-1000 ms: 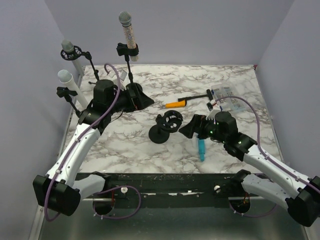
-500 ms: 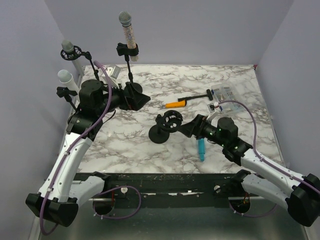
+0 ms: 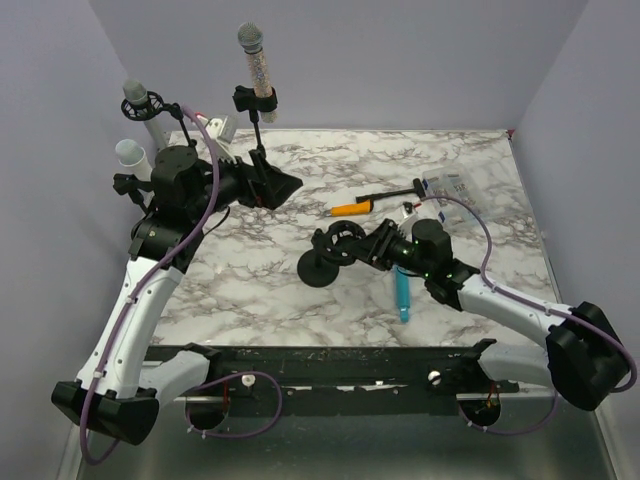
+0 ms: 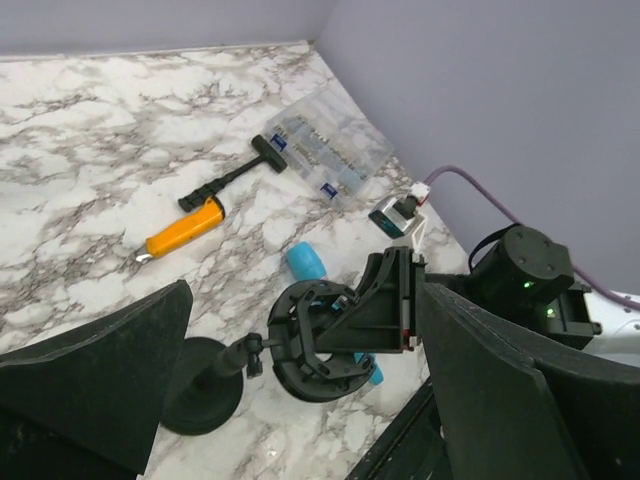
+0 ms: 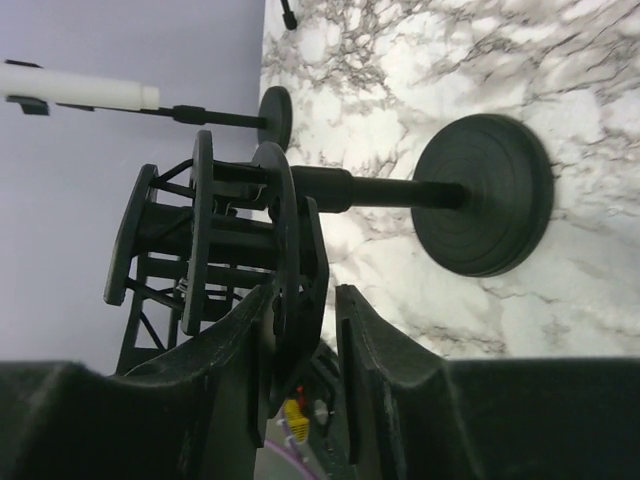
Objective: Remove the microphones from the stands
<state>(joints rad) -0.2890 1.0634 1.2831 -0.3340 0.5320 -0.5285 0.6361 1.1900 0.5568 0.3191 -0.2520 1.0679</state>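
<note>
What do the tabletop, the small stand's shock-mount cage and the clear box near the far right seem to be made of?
Tabletop: looks like marble, white with grey veins, though possibly a printed laminate. Shock-mount cage: matte black, thin moulded ribs, probably plastic. Clear box: see-through with compartments and labels, likely glossy hard plastic.

The worktop (image 3: pixel 480 180) is white marble veined in grey. A black stand (image 3: pixel 325 257) sits mid-worktop beside a turquoise cylindrical tool; an orange-handled cutter (image 3: pixel 352 208) lies toward the far edge.
</note>
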